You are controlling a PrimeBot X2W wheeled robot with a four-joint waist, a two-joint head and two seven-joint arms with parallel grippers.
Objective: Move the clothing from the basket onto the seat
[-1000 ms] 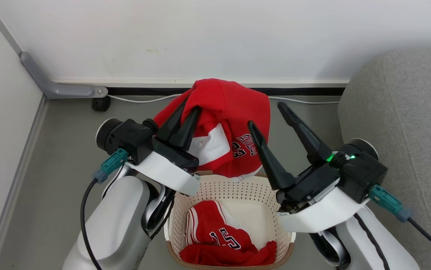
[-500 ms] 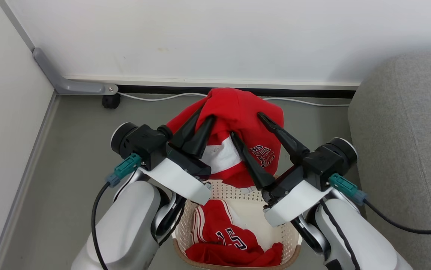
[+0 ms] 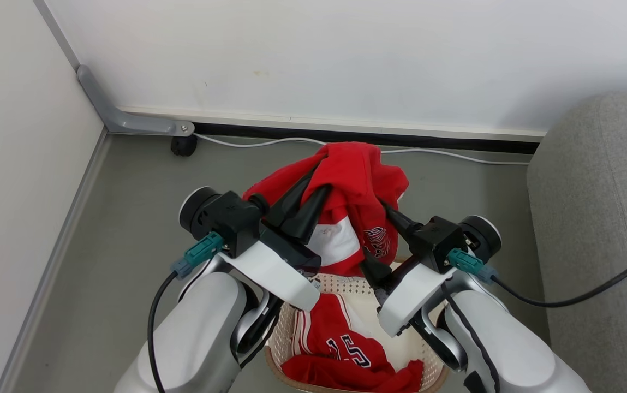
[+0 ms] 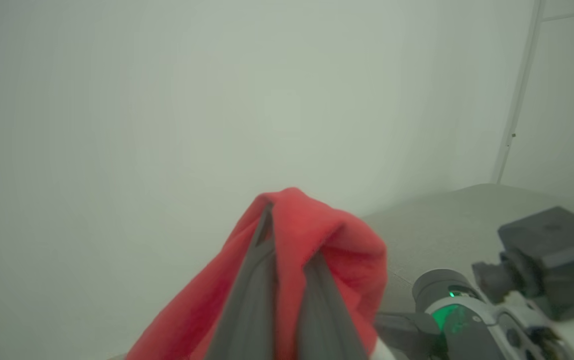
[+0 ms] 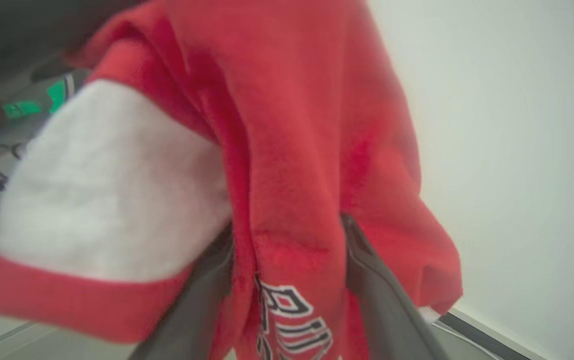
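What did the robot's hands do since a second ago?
The right hand swung in leftward, and its open fingers now straddle the hanging red jersey with dark lettering. Nothing was let go. The left hand stays shut on that jersey; the other red striped garment stays in the cream perforated plastic basket.

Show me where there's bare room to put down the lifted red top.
Free: the grey sofa at right, bare fabric in view; the floor between the left wall and the basket. Crowded: the basket, holding another red garment, under the lifted top.
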